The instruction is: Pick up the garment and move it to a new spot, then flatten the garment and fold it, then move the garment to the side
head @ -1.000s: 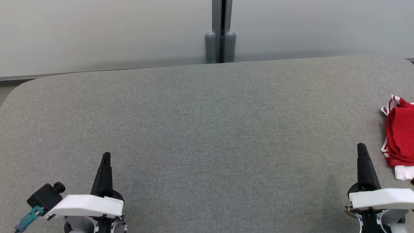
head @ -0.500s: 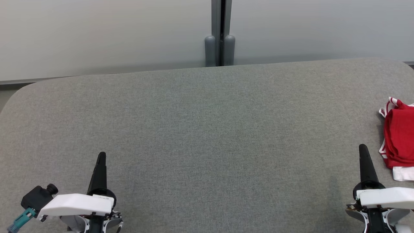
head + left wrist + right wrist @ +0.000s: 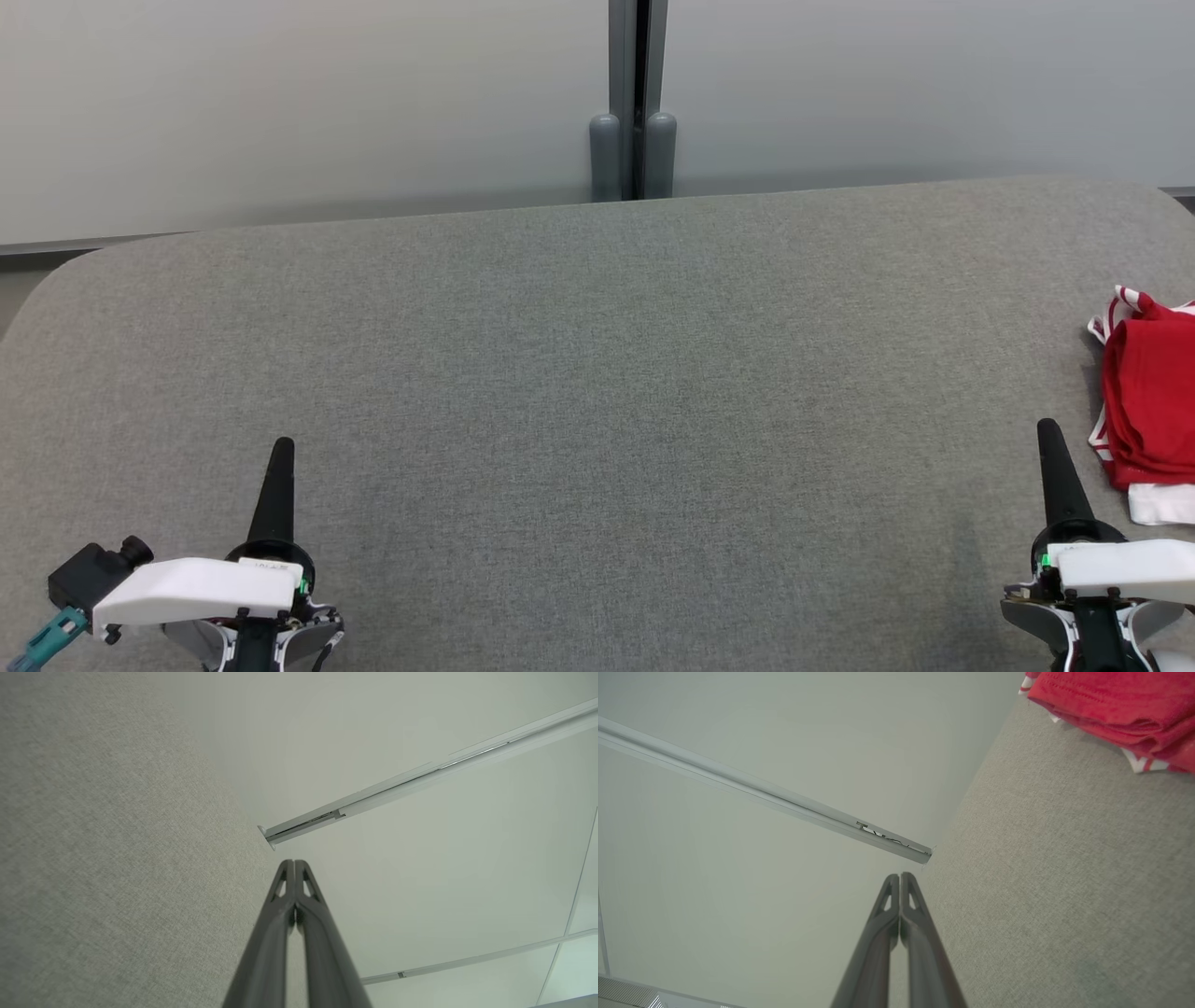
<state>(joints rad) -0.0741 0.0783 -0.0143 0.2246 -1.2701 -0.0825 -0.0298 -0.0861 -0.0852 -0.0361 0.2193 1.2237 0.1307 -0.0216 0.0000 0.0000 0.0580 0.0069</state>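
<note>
1. The left fingers are pointing up the head view from its lower left. They are pressing together into one dark spike and gripping nothing.
2. In the left wrist view, the left fingers are meeting tip to tip with no gap between them. The grey worktop is running along their left side.
3. The right fingers are standing at the lower right of the head view, likewise closed and holding nothing.
4. In the right wrist view, the right fingers are touching along their tips, and the worktop is spreading out on their right.
5. The garment, red with white trim, is lying in layered folds on the worktop at the right edge of the head view. The frame is cutting part of it off. It is sitting near the right fingers, slightly beyond them, without touching them.
6. In the right wrist view, the garment is showing in the top right corner, resting on the fabric surface apart from the fingertips.
7. The worktop, covered in grey cloth with rounded far corners, is stretching between both arms.
8. A pale wall is rising behind it, and a grey post is standing at the middle of the far edge.
</note>
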